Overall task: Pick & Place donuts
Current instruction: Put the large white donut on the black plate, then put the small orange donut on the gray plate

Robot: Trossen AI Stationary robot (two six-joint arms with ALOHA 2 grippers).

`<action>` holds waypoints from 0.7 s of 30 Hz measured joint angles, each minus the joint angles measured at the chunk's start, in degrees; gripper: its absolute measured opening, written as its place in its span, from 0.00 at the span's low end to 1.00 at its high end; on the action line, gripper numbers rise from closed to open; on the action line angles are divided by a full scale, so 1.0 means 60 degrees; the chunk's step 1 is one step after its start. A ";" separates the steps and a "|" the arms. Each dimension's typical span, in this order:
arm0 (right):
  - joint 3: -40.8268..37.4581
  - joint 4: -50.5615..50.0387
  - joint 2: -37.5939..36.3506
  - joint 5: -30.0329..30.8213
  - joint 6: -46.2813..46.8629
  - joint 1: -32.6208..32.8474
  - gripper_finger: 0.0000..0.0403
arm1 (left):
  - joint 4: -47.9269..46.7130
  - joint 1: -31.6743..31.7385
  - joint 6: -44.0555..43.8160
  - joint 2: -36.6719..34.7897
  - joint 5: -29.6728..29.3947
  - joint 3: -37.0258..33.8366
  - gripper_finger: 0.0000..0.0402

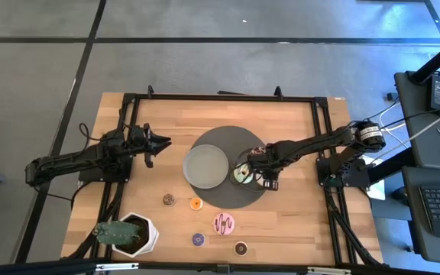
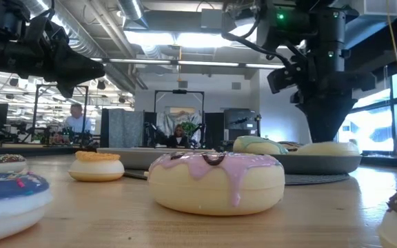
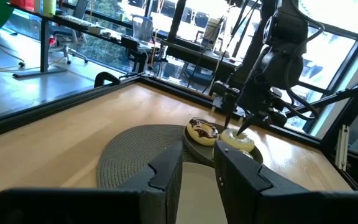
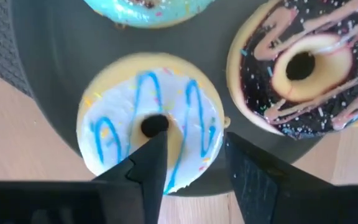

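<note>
Directly beneath the right gripper [image 4: 188, 165], on a small dark plate [image 4: 48, 74], lies the cream donut [image 4: 149, 118] with white icing and blue zigzag lines, flat, its hole facing straight up at the wrist camera. A ring has no long axis to speak of; its blue stripes run roughly along the line of the fingers. The gripper's two dark fingers [image 4: 143, 163] stand apart over the near rim of that donut, released, with nothing between them; whether the tips still touch the icing cannot be told. Just to one side of the fingers, on the same plate, sits the chocolate donut [image 4: 304, 68] with pink drizzle, also flat with its hole up, and beyond the cream one the edge of the green-iced donut [image 4: 148, 12] shows.

In the high view the right gripper [image 1: 264, 174] hangs over that plate at the edge of the round grey mat [image 1: 228, 195], with a larger empty grey plate [image 1: 206, 166] just beside it toward the left arm. Well away from it, nearer the table's front edge, lie the pink donut [image 1: 224, 223] and the four mini ones: brown [image 1: 169, 199], orange [image 1: 195, 203], purple [image 1: 198, 239] and dark [image 1: 241, 247], all flat.

The left gripper [image 1: 153, 147] waits above the bare wood [image 1: 281, 122] at the left, its fingers [image 3: 166, 171] parted and holding nothing. A potted plant [image 1: 126, 233] stands at the front left corner.
</note>
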 joint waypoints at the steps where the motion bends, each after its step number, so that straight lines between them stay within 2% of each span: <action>1: 0.0009 -0.0078 0.0000 0.0000 0.0062 0.0000 0.42 | 0.0000 -0.0003 0.0000 -0.0004 0.0000 0.0000 0.22; 8: 0.0716 -0.1228 -0.0103 0.0004 0.0431 0.0024 0.46 | 0.0004 -0.0004 0.0000 0.0000 0.0000 0.0000 0.22; 12: 0.0853 -0.1371 -0.1010 0.0152 0.0969 0.0538 0.46 | 0.0004 -0.0004 -0.0442 0.0000 0.0018 0.0000 0.22; 17: -0.0268 0.0134 -0.3132 0.0212 0.1208 0.1856 0.45 | 0.0004 -0.0004 -0.1719 0.0000 0.0015 0.0000 0.22; 21: -0.1702 0.2637 -0.4734 0.0579 0.1539 0.2980 0.46 | 0.0004 -0.0004 -0.1824 0.0000 -0.0360 -0.0001 0.22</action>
